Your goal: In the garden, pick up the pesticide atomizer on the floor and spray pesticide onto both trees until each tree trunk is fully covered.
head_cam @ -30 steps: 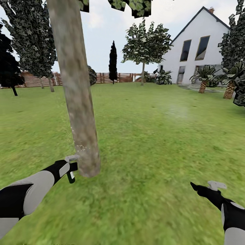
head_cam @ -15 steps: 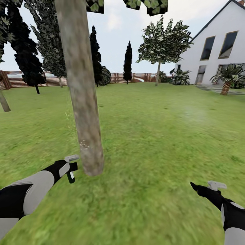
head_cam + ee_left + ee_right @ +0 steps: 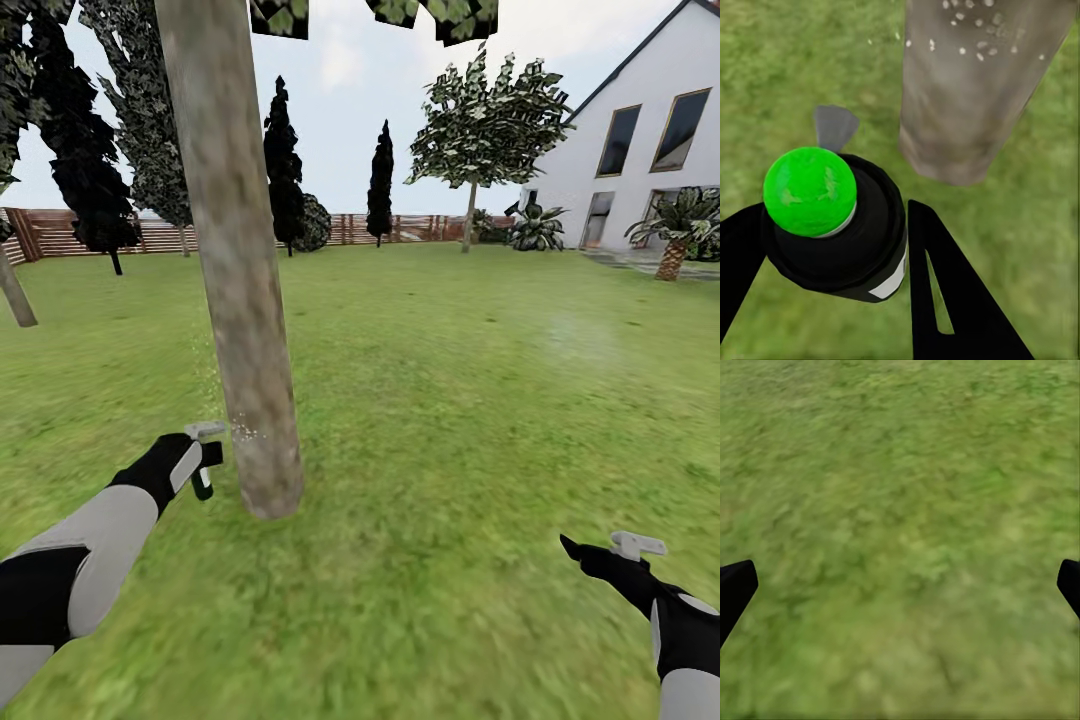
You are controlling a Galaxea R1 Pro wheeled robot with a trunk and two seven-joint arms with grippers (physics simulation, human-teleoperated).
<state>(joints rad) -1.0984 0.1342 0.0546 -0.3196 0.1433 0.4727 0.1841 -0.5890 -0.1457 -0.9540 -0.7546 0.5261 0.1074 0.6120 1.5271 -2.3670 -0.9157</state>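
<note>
I see one big tree trunk [image 3: 240, 300] close in front of me, pale and grey-brown, standing up out of the green lawn [image 3: 450, 400]. My left gripper [image 3: 203, 462] is just beside the trunk, low down, and its two fingers are clamped on the one pesticide atomizer [image 3: 205, 470]. In the left wrist view the atomizer [image 3: 840, 225] is a dark round body with a bright green cap, sitting between two black fingers [image 3: 945, 300]. Little white dots of pesticide [image 3: 243, 430] sit on the trunk near the gripper, and I see them on the bark in the wrist view too [image 3: 975, 30]. My right gripper [image 3: 610, 552] hangs well apart over bare grass, its two fingers spread wide and holding nothing. A second tree [image 3: 485, 120] with a green crown stands far off by the one white house [image 3: 640, 150]. One brown fence [image 3: 90, 235] runs along the back.
</note>
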